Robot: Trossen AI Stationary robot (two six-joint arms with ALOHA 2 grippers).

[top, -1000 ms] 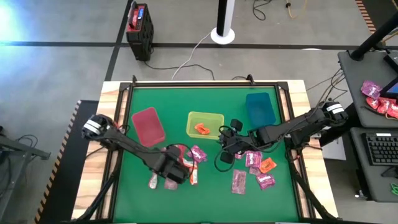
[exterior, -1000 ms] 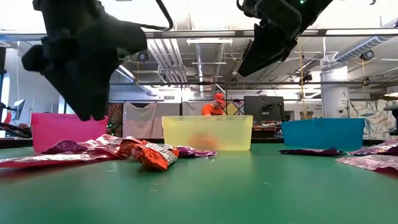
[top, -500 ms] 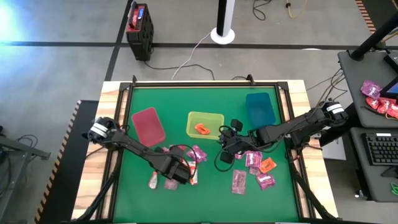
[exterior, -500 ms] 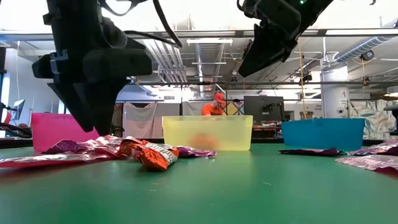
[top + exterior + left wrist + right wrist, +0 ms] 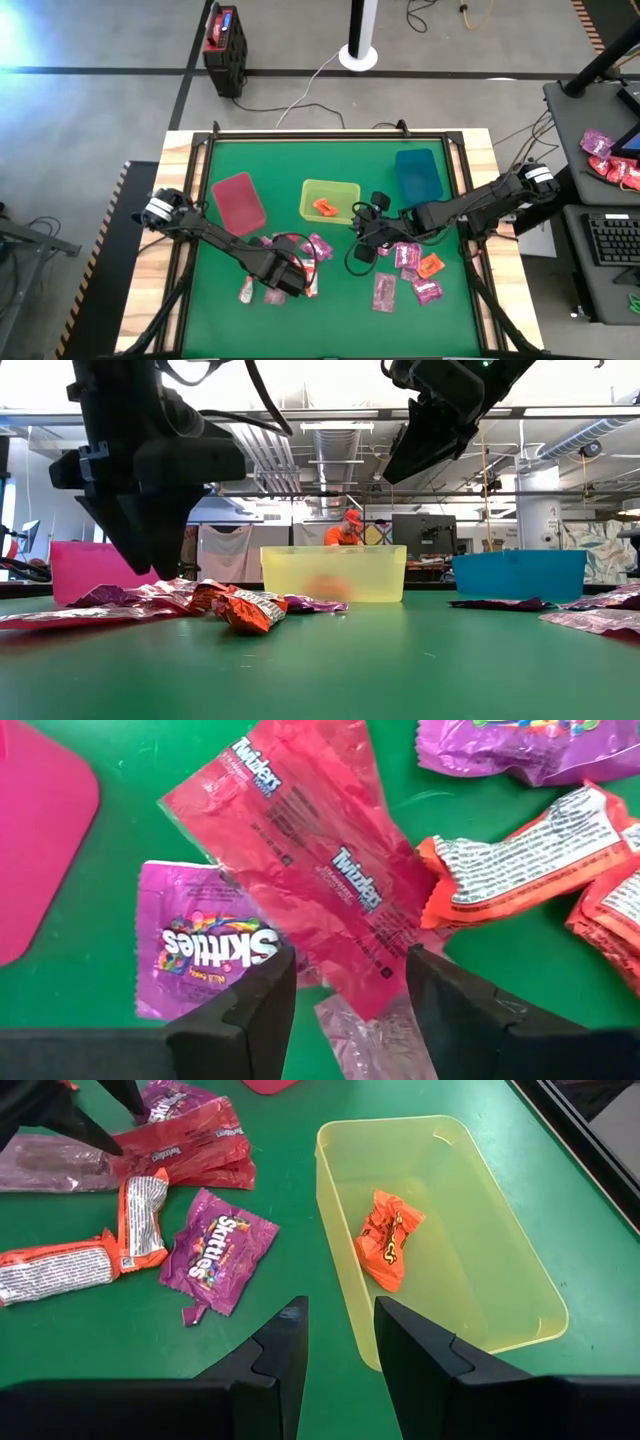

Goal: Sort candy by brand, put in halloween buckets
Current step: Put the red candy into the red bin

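Note:
My left gripper (image 5: 350, 1005) is open and points down over the left candy pile (image 5: 290, 262). Its fingers stand on either side of the near end of a dull reddish-pink Twizzlers packet (image 5: 320, 870), which lies flat over a purple Skittles packet (image 5: 205, 945), beside orange packets (image 5: 520, 850). My right gripper (image 5: 340, 1350) hangs open and empty above the table, near the yellow-green bucket (image 5: 345, 190), which holds one orange packet (image 5: 388, 1240). The red bucket (image 5: 238, 202) and the teal bucket (image 5: 418, 175) stand to either side. More candy (image 5: 410, 272) lies at the right. My left gripper comes from above, its open fingers (image 5: 255, 1015) straddling the Twizzlers packet's near end (image 5: 375, 995) across its length. The packet lies flat on the table and on the Skittles packet. I cannot tell whether the fingertips touch it.
A black cable loop (image 5: 358, 255) hangs from my right gripper above the green mat. Off the table at the back stand a black box with a red top (image 5: 224, 45) and a white disc with a pole (image 5: 358, 55). A person (image 5: 345, 532) shows far behind the yellow-green bucket.
My left gripper has sunk toward the left candy pile, then kept still for the last half second. The candy has not moved.

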